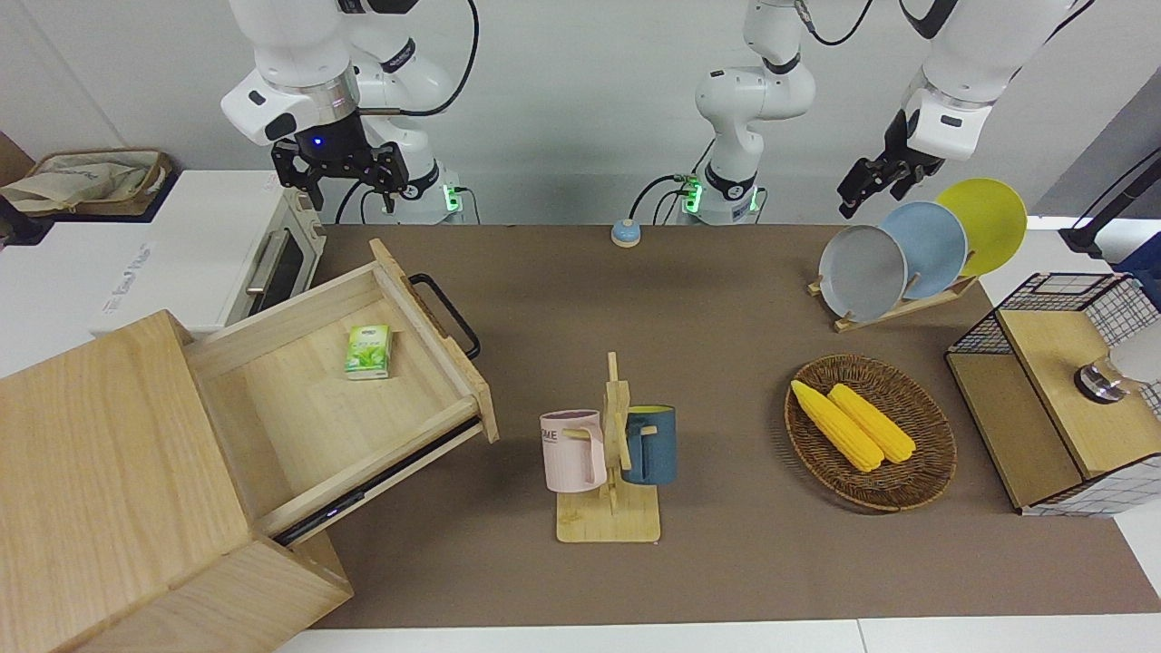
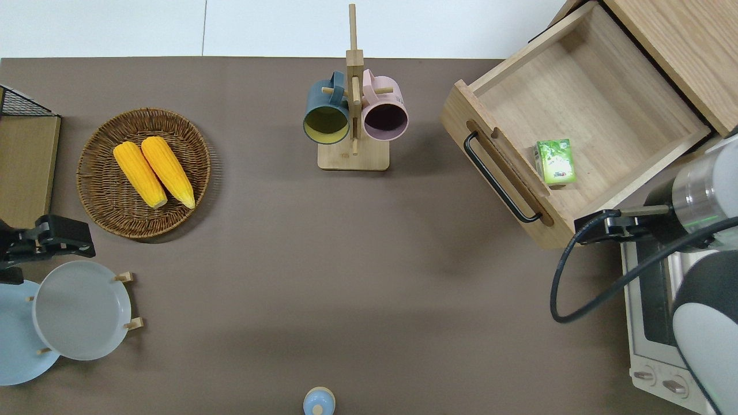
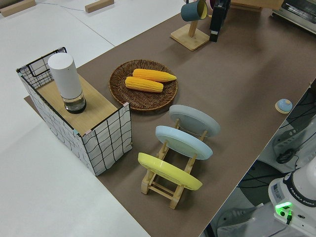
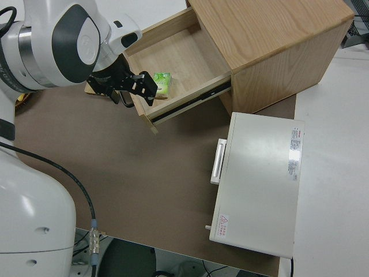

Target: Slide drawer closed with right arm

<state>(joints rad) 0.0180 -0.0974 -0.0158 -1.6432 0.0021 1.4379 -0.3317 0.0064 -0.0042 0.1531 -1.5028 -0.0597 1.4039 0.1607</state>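
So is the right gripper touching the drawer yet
Apart. In the front view the right gripper hangs clear above the open drawer, with bare table showing between its fingertips and the drawer's nearest corner.

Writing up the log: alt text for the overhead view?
The drawer stands pulled open from its cabinet with a green carton inside, and the right gripper hangs by its front corner. Mug rack mid-table; corn basket toward the left arm's end.

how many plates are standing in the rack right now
3, upright in the wooden rack at the left arm's end of the table: the grey plate, the blue plate beside it, and the yellow plate nearest the robots. None looks hidden.
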